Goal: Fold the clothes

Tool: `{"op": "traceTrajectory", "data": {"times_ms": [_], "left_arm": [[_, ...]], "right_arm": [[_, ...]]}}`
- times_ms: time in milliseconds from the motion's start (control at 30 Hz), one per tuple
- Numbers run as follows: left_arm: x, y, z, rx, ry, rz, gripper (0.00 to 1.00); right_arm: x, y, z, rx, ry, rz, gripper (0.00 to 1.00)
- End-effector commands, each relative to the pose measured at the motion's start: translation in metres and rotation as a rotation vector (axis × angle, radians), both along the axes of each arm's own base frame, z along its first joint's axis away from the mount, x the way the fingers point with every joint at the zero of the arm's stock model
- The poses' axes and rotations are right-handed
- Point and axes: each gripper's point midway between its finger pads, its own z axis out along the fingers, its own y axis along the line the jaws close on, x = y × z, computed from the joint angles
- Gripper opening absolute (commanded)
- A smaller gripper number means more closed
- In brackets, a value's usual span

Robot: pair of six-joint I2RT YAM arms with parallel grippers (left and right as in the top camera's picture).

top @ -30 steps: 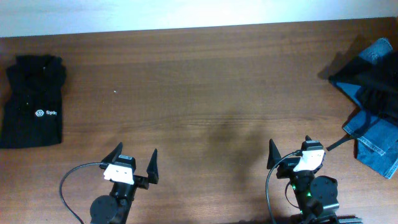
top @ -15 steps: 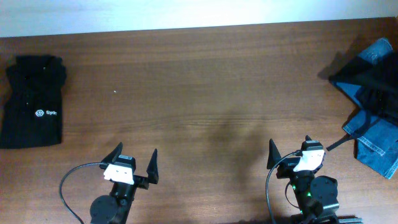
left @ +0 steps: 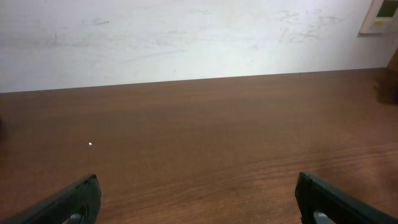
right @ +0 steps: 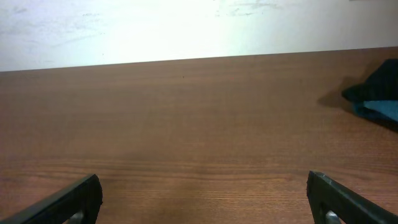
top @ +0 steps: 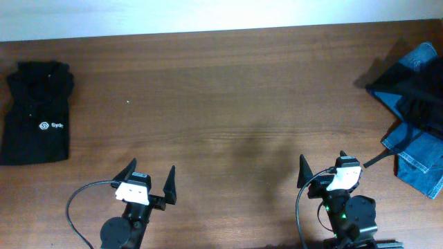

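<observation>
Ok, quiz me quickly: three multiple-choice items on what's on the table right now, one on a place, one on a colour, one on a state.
1. Where is the black top? A. at the table's left end B. in its middle C. at its near edge
2. What colour are the jeans at the right end? A. red B. blue C. white
3. How are the left gripper and right gripper? A. both shut B. both open, empty C. left holding the top
Answers: 1 A, it lies folded by the left edge; 2 B, blue denim shows; 3 B, fingers stand wide apart over bare wood.

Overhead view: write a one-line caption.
Left gripper and right gripper open, empty; black logo top at left edge, blue jeans at right edge.
</observation>
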Motion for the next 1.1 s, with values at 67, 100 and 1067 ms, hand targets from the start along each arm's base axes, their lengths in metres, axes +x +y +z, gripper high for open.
{"op": "traceTrajectory", "data": {"times_ms": [67, 100, 1067], "left_arm": [[0.0, -0.001, -0.001, -0.016, -0.002, -0.007, 1.0], [0.0, -0.001, -0.001, -0.016, -0.002, -0.007, 0.99], [0.0, -0.001, -0.001, -0.015, -0.001, -0.007, 0.99]], "right_arm": [[0.001, 0.0, 0.004, 0.081, -0.019, -0.016, 0.99], [0.002, 0.0, 0.01, 0.172, -0.037, -0.031, 0.99], [0.039, -0.045, 0.095, 0.435, 0.094, -0.427, 0.99]]}}
